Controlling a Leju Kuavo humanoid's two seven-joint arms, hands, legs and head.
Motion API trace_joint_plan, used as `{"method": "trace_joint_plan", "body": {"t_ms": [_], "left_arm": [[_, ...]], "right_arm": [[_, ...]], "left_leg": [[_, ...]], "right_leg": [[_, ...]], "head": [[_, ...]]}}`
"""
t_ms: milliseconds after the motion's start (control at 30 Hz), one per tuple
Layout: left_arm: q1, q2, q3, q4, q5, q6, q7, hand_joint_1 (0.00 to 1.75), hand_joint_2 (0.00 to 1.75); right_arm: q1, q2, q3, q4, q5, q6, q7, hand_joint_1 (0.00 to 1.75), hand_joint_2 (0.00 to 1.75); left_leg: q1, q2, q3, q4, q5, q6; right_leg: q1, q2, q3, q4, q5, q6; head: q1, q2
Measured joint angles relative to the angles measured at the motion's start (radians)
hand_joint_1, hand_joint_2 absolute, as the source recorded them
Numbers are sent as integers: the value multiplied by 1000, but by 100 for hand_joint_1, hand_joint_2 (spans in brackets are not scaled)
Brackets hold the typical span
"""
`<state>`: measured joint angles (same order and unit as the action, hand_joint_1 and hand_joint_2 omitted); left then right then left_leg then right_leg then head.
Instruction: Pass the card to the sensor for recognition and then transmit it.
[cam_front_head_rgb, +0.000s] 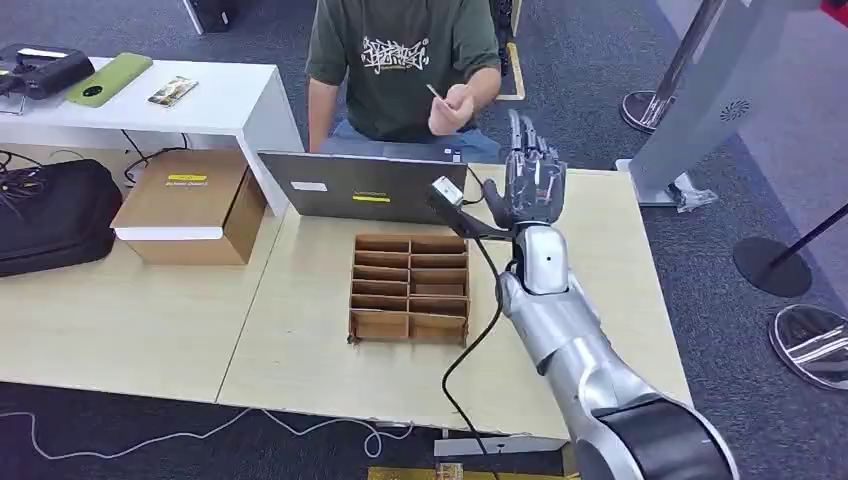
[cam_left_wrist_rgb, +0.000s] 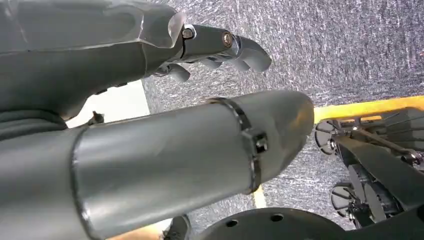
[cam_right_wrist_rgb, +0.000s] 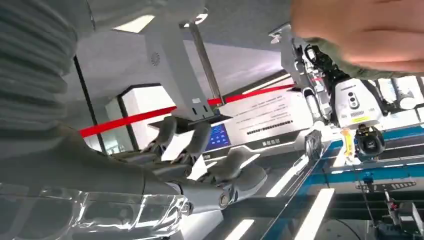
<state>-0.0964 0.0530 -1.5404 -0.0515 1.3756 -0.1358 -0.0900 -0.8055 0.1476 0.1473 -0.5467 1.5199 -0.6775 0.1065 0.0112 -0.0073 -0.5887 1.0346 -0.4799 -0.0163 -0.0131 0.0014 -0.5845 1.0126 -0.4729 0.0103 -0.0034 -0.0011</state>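
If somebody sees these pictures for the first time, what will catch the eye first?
The right hand, raised over the table's far edge with fingers spread and holding nothing. Just beyond it, a seated person's hand holds up a card. Then the cardboard divider box mid-table.

— What does my right arm (cam_front_head_rgb: 580, 350) look like from the head camera?
— I see silver shells, a black shoulder joint, and a white wrist cuff with one dark dot

— And the right hand (cam_front_head_rgb: 528, 180)?
— Dark grey, with metal knuckles; my left hand (cam_left_wrist_rgb: 220, 47) shows chrome pins
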Motion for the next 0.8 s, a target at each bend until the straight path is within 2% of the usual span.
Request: {"method": "trace_joint_plan", "body": {"t_ms": [167, 367, 633, 800], "left_arm": [[1, 1, 0, 0, 16, -2, 0, 0, 0], [7, 4, 0, 0, 44, -5, 0, 0, 0], [22, 4, 0, 0, 74, -16, -7, 0, 0], [28, 2, 1, 0, 92, -18, -18, 0, 0]], "right_arm": [[21, -1, -4, -12, -10, 0, -27, 0, 175], [116, -22, -4, -107, -20, 0, -45, 0, 175], [337, -83, -2, -362, -15, 6, 2, 0, 175], [527, -118, -11, -593, 27, 33, 24, 0, 175]], "left_leg": [[0, 0, 0, 0, 0, 0], [0, 0, 0, 0, 0, 0], [0, -1, -1, 0, -1, 0], [0, -2, -1, 0, -2, 0]], "right_leg": [[0, 0, 0, 0, 0, 0], [0, 0, -1, -1, 0, 0], [0, -1, -1, -1, -1, 1], [0, -1, -1, -1, -2, 0]], "head": [[0, 0], [0, 0], [0, 0], [0, 0]]}}
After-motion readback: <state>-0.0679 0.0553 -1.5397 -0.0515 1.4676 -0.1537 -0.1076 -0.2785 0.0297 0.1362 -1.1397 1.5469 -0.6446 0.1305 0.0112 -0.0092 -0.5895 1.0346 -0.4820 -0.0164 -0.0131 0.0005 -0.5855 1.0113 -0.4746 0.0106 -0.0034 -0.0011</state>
